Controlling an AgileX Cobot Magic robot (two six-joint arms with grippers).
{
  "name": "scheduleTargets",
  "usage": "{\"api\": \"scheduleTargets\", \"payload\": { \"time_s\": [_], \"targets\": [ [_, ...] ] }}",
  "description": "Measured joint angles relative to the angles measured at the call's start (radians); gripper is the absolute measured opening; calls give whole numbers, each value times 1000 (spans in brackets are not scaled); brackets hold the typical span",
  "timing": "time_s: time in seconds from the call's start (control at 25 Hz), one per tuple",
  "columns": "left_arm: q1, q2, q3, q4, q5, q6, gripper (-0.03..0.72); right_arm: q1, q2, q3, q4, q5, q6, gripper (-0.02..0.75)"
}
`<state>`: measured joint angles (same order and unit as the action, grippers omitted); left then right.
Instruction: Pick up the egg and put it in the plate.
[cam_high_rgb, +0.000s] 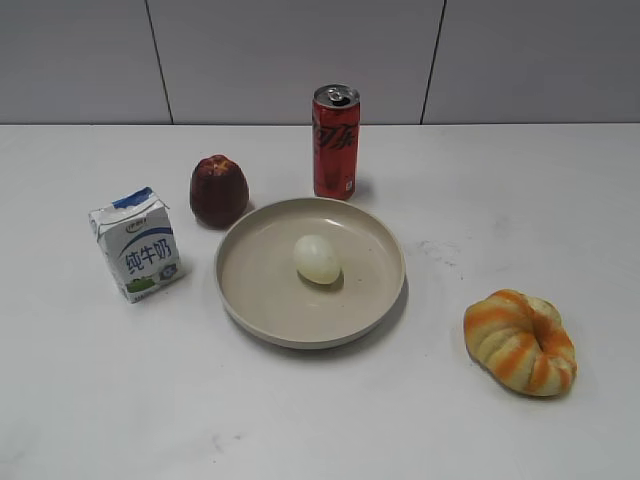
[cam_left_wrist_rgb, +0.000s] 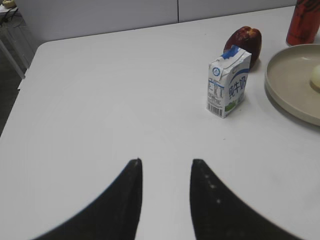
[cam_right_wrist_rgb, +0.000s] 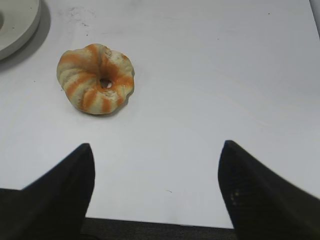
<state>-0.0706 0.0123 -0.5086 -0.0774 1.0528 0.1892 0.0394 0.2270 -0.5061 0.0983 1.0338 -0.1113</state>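
Observation:
The pale cream egg (cam_high_rgb: 318, 259) lies inside the round beige plate (cam_high_rgb: 250, 300) at the table's middle. In the left wrist view the plate's rim (cam_left_wrist_rgb: 280, 95) shows at the right edge with a bit of the egg (cam_left_wrist_rgb: 316, 78) in it. In the right wrist view a piece of the plate (cam_right_wrist_rgb: 20, 30) shows at top left. My left gripper (cam_left_wrist_rgb: 165, 162) is open and empty over bare table, well left of the plate. My right gripper (cam_right_wrist_rgb: 157, 147) is wide open and empty near the table's front edge. Neither gripper shows in the exterior view.
A milk carton (cam_high_rgb: 137, 245) and a dark red apple (cam_high_rgb: 218, 189) stand left of the plate, a red cola can (cam_high_rgb: 335, 141) behind it. An orange-striped bread ring (cam_high_rgb: 520, 341) lies at the right front, also in the right wrist view (cam_right_wrist_rgb: 95, 78).

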Motion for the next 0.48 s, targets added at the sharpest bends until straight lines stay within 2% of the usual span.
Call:
{"api": "scheduleTargets", "payload": {
  "time_s": [0.2,0.48],
  "targets": [
    [0,0,0,0,0,0,239,0,-18,0,-1,0,0,595],
    [0,0,0,0,0,0,239,0,-216,0,-1,1,1,595]
  ]
}}
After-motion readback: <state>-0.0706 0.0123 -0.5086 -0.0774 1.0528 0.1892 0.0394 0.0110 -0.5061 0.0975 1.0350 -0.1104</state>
